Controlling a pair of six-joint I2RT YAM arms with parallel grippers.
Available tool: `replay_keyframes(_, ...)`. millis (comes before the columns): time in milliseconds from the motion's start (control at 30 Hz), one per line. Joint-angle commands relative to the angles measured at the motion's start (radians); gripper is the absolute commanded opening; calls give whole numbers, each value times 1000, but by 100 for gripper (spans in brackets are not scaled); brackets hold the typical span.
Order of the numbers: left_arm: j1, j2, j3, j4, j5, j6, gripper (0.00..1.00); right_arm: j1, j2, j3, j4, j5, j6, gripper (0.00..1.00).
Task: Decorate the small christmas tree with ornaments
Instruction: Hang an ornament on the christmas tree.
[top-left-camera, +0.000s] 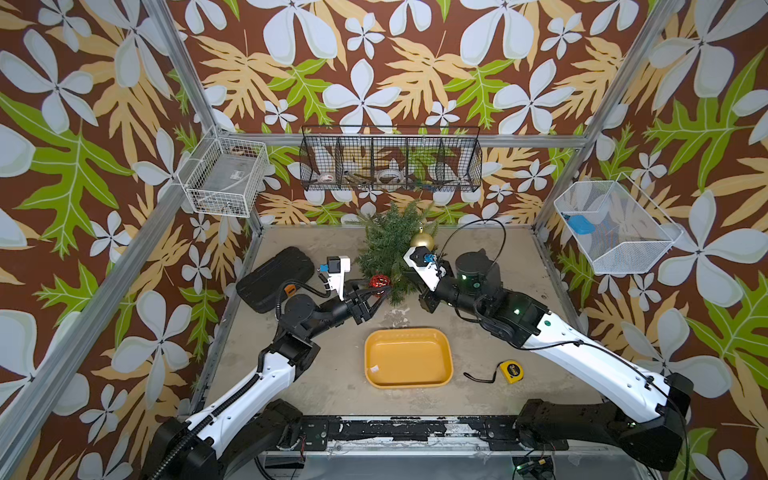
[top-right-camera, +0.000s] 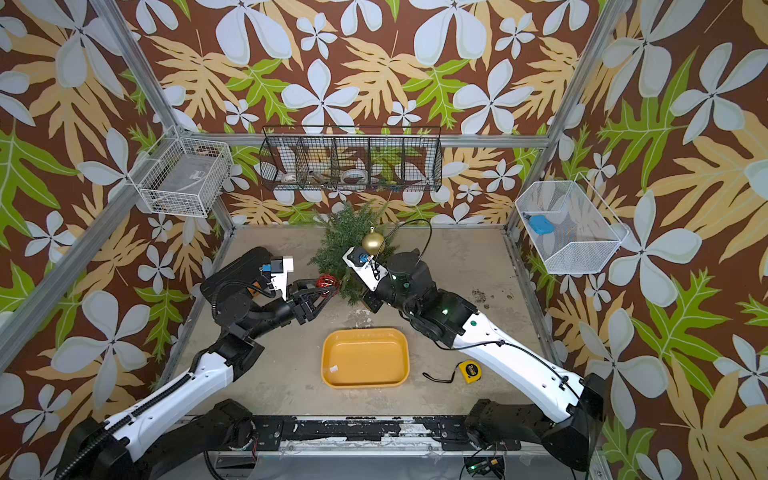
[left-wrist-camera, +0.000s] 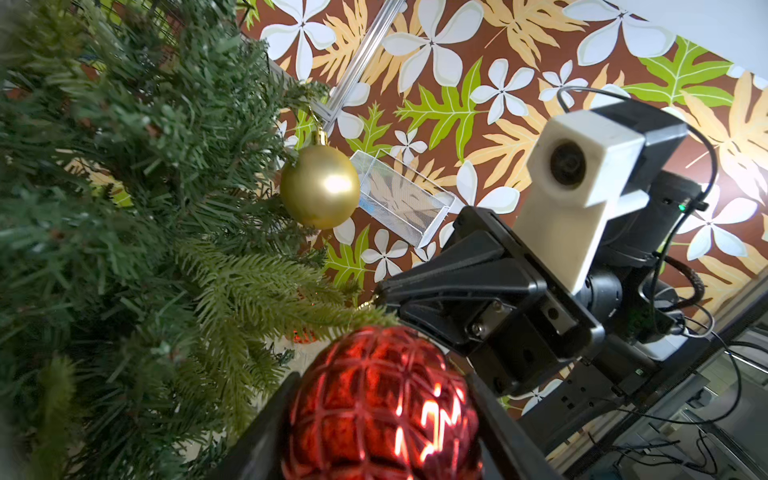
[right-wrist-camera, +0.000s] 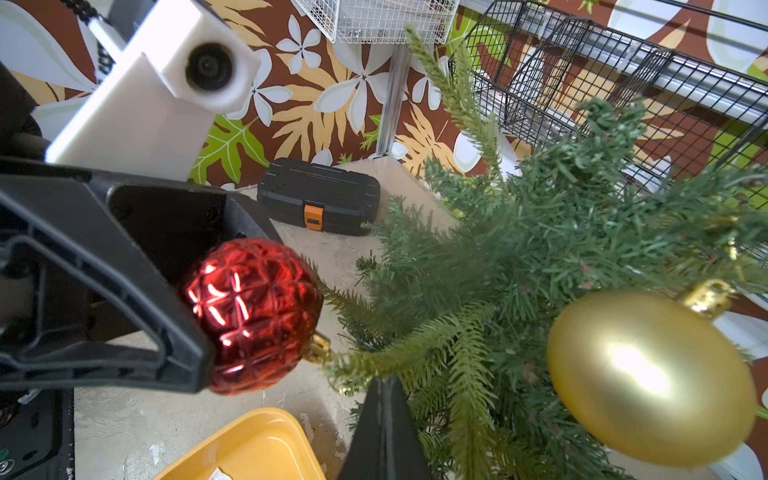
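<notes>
The small christmas tree (top-left-camera: 388, 245) (top-right-camera: 345, 237) stands at the back of the table. A smooth gold ornament (top-left-camera: 422, 241) (left-wrist-camera: 320, 187) (right-wrist-camera: 648, 374) hangs on its right side. My left gripper (top-left-camera: 381, 287) (left-wrist-camera: 382, 384) is shut on a faceted red ornament (top-left-camera: 380, 281) (top-right-camera: 326, 281) (right-wrist-camera: 253, 316) at the tree's lower left edge, gold cap towards a light-green branch tip. My right gripper (right-wrist-camera: 384, 384) (left-wrist-camera: 384, 291) is shut, its tips at that same branch tip beside the cap. A bit of gold thread shows there; I cannot tell whether it is pinched.
A yellow tray (top-left-camera: 368, 357) lies in front of the tree, with a yellow tape measure (top-left-camera: 510, 370) to its right. A black case (top-left-camera: 274, 278) sits at the left behind my left arm. Wire baskets (top-left-camera: 390, 162) (top-left-camera: 224, 176) (top-left-camera: 615, 224) hang on the walls.
</notes>
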Motion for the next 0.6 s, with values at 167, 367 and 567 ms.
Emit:
replay_keyframes(167, 3, -41, -52, 47, 58, -24, 72, 0, -9, -9, 16, -47, -9, 0)
replay_keyframes(367, 3, -74, -75, -12, 33, -6, 88, 0, 4, -2, 2, -33, -8, 0)
replay_keyframes(567, 3, -118, -79, -107, -15, 46, 90, 0, 10, 3, 1, -29, -9, 0)
